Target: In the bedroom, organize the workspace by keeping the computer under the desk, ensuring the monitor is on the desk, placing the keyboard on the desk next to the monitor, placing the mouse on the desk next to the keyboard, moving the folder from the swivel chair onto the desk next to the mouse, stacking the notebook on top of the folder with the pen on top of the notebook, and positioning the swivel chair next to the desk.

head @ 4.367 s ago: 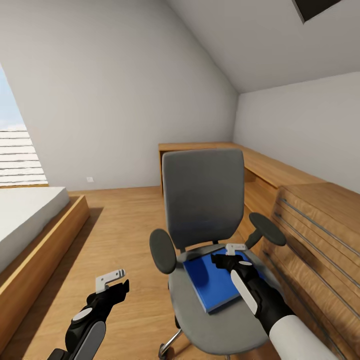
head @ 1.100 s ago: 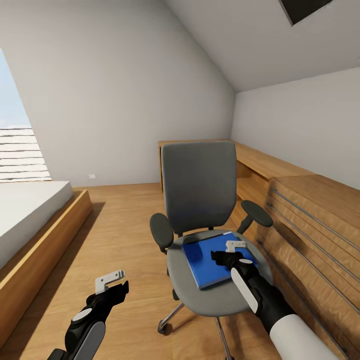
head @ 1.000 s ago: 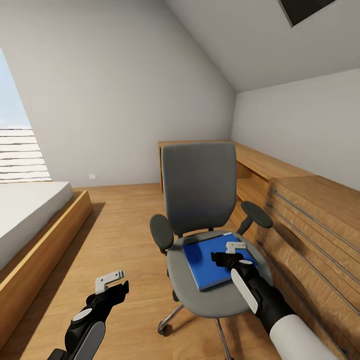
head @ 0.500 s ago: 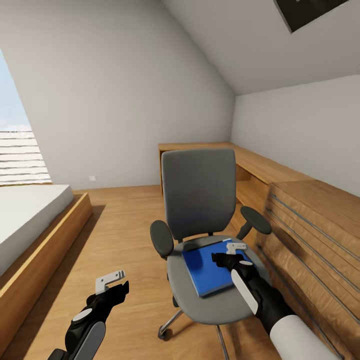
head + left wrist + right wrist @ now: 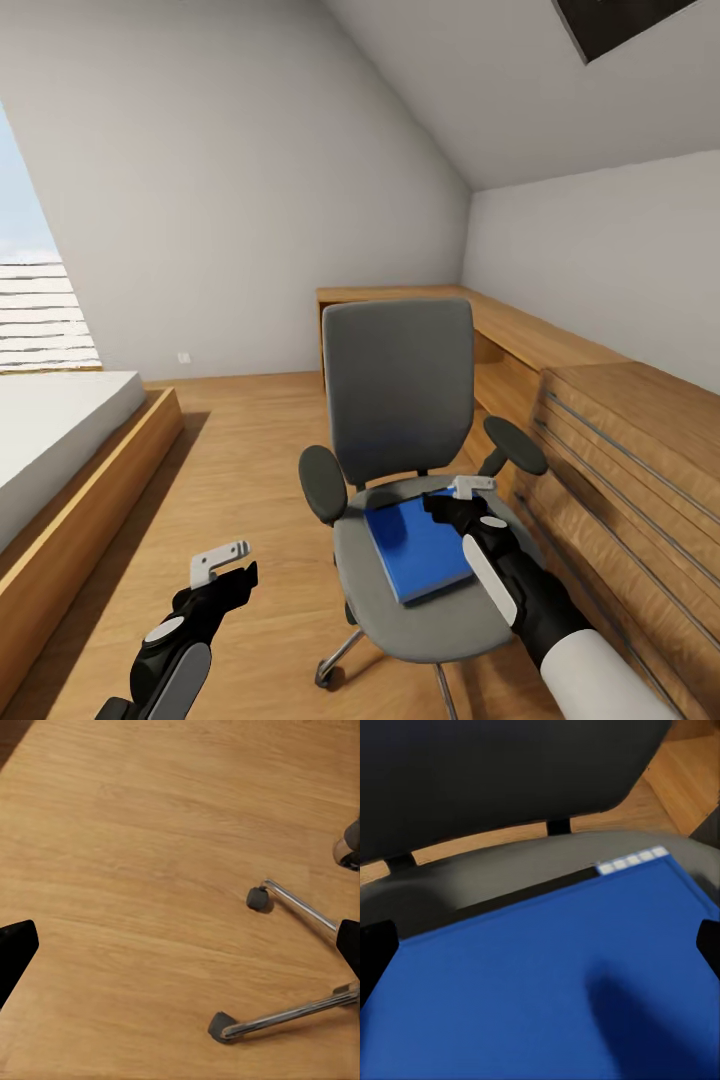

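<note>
A downward look at a wood floor (image 5: 142,825) with warm, honey-coloured grain running across the picture. Two dark fingertips of the left gripper (image 5: 180,949) show at opposite edges, one fingertip (image 5: 13,952) at one side and the other at the far side, set wide apart with bare floor between them. Parts of the swivel chair (image 5: 300,907) base lie on the floor: two chrome legs, each ending in a small dark grey caster (image 5: 257,898). The second caster (image 5: 219,1026) sits nearer the lower edge. A third wheel shows partly at the picture's border.
</note>
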### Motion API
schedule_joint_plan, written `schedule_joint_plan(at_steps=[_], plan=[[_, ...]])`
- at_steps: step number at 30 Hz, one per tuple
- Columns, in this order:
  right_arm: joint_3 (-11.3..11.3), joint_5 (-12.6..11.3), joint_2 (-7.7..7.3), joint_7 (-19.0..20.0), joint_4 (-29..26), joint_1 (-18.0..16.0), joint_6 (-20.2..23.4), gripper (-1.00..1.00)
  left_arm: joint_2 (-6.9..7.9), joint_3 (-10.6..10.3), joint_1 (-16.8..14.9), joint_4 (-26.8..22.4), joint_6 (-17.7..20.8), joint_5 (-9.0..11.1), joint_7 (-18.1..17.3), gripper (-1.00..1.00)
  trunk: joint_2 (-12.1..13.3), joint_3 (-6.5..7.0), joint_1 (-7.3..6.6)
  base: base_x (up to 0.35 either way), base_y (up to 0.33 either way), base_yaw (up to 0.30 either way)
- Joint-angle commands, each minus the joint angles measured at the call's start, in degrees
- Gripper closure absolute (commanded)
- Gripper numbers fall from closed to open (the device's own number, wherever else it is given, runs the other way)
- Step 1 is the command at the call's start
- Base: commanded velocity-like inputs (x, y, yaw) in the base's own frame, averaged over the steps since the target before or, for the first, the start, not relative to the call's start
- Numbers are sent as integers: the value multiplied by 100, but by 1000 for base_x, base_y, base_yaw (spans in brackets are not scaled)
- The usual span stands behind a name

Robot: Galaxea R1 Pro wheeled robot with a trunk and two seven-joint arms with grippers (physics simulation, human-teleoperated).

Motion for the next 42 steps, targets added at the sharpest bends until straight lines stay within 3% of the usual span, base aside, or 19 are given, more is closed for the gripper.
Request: schedule_joint_plan(at_steps=[1, 17, 29, 34, 38, 42], plan=[[34, -60, -8, -57, -12, -5, 11, -100, 6, -17, -4, -8, 6, 52, 57, -100, -3, -6, 2, 188, 0, 16], [46, -52, 3, -57, -7, -5, 7, -100, 6, -2, -5, 18, 6, 45, 56, -100, -3, -6, 2, 30, 0, 125], [70, -25, -16, -27, 18, -5, 24, -100, 6, -11, -3, 19, 5, 35, 57, -100, -3, -6, 2, 94, 0, 13], [106, 149, -16, -9, 36, -5, 40, -100, 9, -11, -4, 19, 5, 37, 57, -100, -3, -6, 2, 161, 0, 0], [301, 230, -15, -5, 72, -5, 49, -100, 8, -11, -4, 19, 4, 14, 59, -100, -3, -6, 2, 69, 0, 0], [659, 252, -15, -5, 110, -5, 45, -100, 7, -11, -4, 19, -2, 11, 70, -100, -3, -6, 2, 197, 0, 0]])
